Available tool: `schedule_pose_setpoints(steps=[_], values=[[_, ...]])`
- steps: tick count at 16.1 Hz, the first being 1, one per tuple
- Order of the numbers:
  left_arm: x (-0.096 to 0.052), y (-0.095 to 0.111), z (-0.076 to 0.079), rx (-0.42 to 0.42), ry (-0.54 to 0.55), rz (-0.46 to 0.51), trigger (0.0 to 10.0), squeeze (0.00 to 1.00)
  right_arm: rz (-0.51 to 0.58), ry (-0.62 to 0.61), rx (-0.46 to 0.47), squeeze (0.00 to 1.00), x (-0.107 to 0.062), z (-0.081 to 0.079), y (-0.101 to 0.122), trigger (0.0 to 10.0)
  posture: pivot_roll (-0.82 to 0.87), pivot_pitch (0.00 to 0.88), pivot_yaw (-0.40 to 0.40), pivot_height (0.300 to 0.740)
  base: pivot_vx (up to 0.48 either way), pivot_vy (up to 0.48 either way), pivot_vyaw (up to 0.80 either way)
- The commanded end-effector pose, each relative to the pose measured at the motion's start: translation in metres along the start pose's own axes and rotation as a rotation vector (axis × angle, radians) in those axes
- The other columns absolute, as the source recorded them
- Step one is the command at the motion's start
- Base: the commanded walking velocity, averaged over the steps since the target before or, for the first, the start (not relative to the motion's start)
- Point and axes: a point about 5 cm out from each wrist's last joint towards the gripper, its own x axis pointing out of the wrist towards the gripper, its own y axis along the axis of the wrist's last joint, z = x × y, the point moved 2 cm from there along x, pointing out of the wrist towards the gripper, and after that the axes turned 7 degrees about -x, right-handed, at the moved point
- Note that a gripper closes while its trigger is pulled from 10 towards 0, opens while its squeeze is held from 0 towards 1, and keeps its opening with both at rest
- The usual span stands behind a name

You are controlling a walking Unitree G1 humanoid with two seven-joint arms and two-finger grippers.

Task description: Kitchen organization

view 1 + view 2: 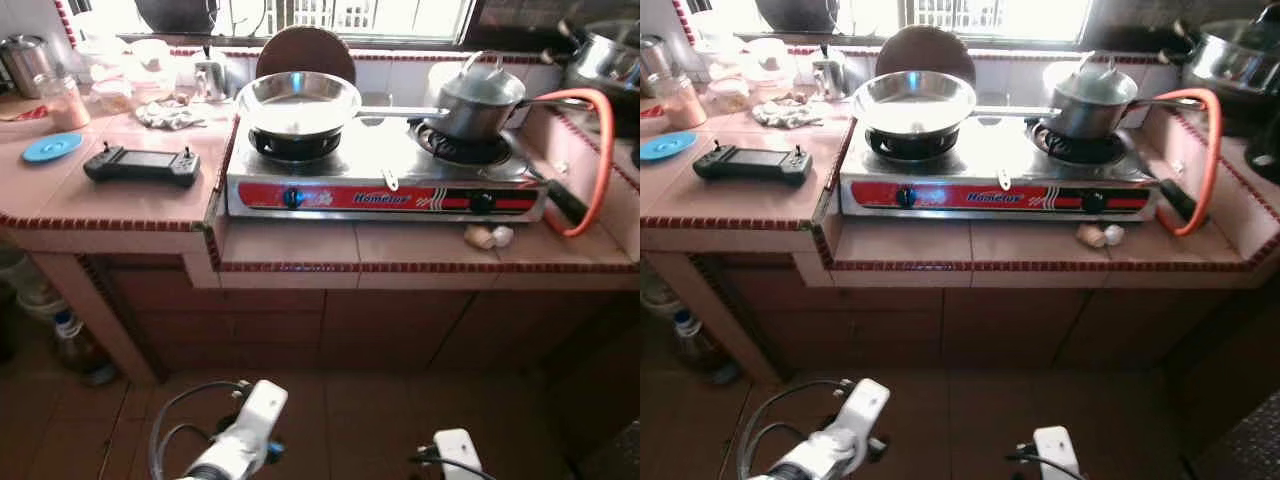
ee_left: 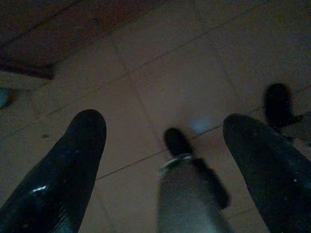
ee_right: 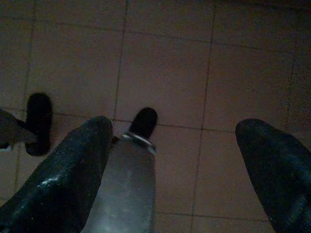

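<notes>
Left eye view: I am facing a tiled tabletop (image 1: 300, 245) with a two-burner stove (image 1: 385, 185) on it. A steel pan (image 1: 297, 102) sits on the stove's left burner, its handle running toward a lidded pot (image 1: 478, 100) on the right burner. An orange hose (image 1: 598, 150) loops from the stove's right end. Two garlic bulbs (image 1: 488, 236) lie on the tabletop just in front of the stove's right corner. To the left of the stove lie a black controller (image 1: 141, 164), a blue lid (image 1: 52, 148), a crumpled cloth (image 1: 170, 114) and a jar (image 1: 64, 101). A round board (image 1: 305, 51) leans behind the pan. Both arms hang low in front of the cabinet. Left wrist view: left gripper (image 2: 165, 141) points at the dim floor (image 2: 160, 73), fingers (image 2: 73, 160) spread wide, holding nothing. Right wrist view: right gripper (image 3: 175, 145) likewise, fingers (image 3: 68, 165) wide apart and empty over floor tiles.
</notes>
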Motion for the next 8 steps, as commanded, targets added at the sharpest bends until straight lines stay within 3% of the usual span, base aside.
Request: schedule_pose_setpoints(steps=[1, 8], values=[[-0.0001, 0.0023, 0.0046, 0.001, -0.008, 0.003, 10.0, 0.0, -0.005, -0.005, -0.009, 0.0, -0.0005, 0.0043, -0.0006, 10.0, 0.14, 0.0, -0.07, 0.74, 0.0, 0.0, 0.0], [-0.0002, 0.0011, 0.0051, -0.039, 0.002, -0.001, 10.0, 0.0, -0.014, 0.002, 0.014, 0.0, -0.0012, 0.0051, -0.0037, 10.0, 0.15, 0.0, -0.087, 0.74, 0.0, 0.0, 0.0]])
